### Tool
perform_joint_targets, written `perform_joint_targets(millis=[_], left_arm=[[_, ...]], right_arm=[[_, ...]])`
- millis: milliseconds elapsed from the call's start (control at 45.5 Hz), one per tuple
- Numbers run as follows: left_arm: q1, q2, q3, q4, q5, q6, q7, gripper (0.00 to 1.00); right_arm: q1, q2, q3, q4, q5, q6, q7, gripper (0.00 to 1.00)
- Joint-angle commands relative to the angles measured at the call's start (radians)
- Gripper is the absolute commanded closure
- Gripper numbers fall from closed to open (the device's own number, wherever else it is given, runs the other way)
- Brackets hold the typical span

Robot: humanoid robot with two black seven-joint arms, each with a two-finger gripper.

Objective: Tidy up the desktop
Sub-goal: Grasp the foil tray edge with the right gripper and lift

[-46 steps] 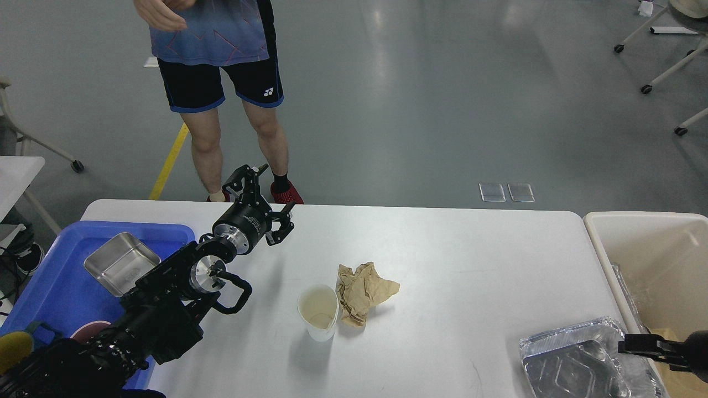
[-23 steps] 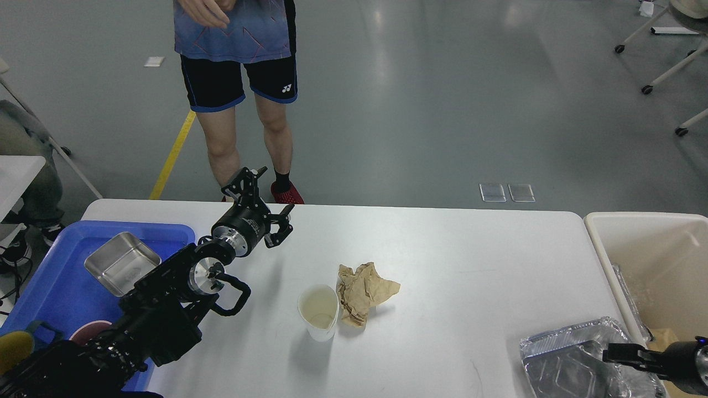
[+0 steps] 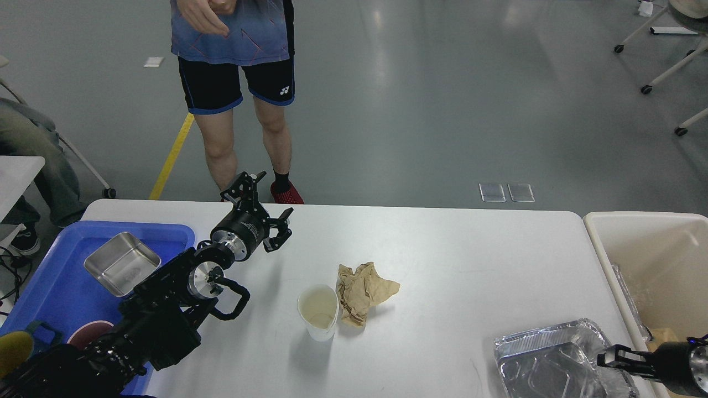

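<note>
the desk (image 3: pixel 453 249) is a wide white top with rounded corners, filling the lower middle of the head view, with grey floor beyond its far edge. the left end effector (image 3: pixel 264 207) is held above the far left part of the desk, its two fingers spread apart and holding nothing. the right end effector (image 3: pixel 611 358) comes in at the lower right corner and is seen small and dark; its tip is at the right rim of a crumpled foil tray (image 3: pixel 553 359), and it is closed on that rim. the foil tray lies on the near right corner of the desk, just beside a cream bin (image 3: pixel 652 260) that stands against the desk's right end. near the middle of the desk a white paper cup (image 3: pixel 318 309) stands upright, with a crumpled brown paper (image 3: pixel 362 290) touching its right side. a blue tray (image 3: pixel 50 293) sits at the left end and holds a steel pan (image 3: pixel 121 262), tilted, and a dark red bowl (image 3: pixel 88 333) partly hidden by the left arm. a person (image 3: pixel 238 83) in black shorts stands on the floor behind the desk.
</note>
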State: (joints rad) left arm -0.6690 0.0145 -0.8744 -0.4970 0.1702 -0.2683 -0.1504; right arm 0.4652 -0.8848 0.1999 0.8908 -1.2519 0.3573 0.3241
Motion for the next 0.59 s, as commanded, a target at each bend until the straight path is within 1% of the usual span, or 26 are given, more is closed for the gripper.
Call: perform_joint_targets(millis=[0,571], left_arm=[[0.0,0.001,0.0,0.0,0.0,0.0,0.002,0.03],[0.0,0.004,0.0,0.0,0.0,0.001,0.005,0.03]], right_arm=[[-0.003,0.015,0.001,0.0,0.0,0.0,0.001,0.98],[0.015,0.043,0.006,0.002,0.006,0.005,0.003,1.0]])
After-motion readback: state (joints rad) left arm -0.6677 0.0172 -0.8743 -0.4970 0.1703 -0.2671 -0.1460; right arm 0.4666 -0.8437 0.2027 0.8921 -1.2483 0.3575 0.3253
